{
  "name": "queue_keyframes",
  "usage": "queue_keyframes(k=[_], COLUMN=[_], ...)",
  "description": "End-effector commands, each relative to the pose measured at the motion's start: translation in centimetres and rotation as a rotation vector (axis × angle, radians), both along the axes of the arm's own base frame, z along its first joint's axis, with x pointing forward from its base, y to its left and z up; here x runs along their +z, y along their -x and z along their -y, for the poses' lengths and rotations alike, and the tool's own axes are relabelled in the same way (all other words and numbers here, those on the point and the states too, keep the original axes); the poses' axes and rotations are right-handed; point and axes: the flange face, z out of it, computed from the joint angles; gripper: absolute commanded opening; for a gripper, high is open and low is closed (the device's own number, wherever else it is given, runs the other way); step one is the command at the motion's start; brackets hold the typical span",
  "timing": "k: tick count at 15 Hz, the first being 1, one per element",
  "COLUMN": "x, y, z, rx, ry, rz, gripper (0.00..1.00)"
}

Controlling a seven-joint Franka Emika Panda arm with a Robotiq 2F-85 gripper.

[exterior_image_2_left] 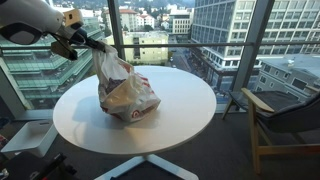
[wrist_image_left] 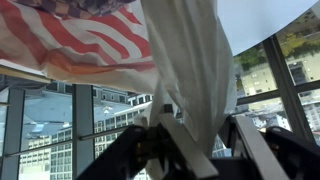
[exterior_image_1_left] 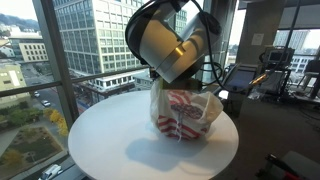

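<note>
A light, soft, slippery-looking plastic bag (exterior_image_2_left: 125, 92) was pictured slumped at the centre of the table (exterior_image_2_left: 190, 125). Its twisted neck (exterior_image_2_left: 103, 58), judged the best hold, was drawn toward 11 o'clock between half-open fingers (wrist_image_left: 255, 145), with no firm grip evident.

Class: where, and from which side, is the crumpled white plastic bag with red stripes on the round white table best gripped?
Probably the gathered neck of the white plastic bag, coming from above with the jaws set across it. The neck stands up narrow, while the body below is wide and slack.
</note>
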Motion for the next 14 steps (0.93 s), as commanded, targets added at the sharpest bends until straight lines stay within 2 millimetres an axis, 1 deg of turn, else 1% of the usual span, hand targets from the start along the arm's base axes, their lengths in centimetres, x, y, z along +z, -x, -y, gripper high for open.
queue_keyframes(k=[1, 2, 3, 4, 6, 9, 12, 14], x=[1.5, 1.7, 1.4, 1.4, 1.6, 2.6, 3.7, 3.8], y=[1.4, 1.9, 2.7, 3.4, 4.9, 6.6, 7.4, 7.5], z=[-1.1, -1.3, -1.3, -1.5, -1.8, -2.2, -2.5, -2.7], rx=[-0.03, -0.041, -0.06, -0.078, -0.126, -0.2, -0.245, -0.244], ry=[0.004, 0.005, 0.02, 0.014, 0.027, 0.032, 0.032, 0.039], rz=[-0.021, -0.033, -0.074, -0.104, -0.168, -0.229, -0.26, -0.282], gripper=[0.79, 0.86, 0.94, 0.99, 1.0, 1.0, 1.0, 1.0])
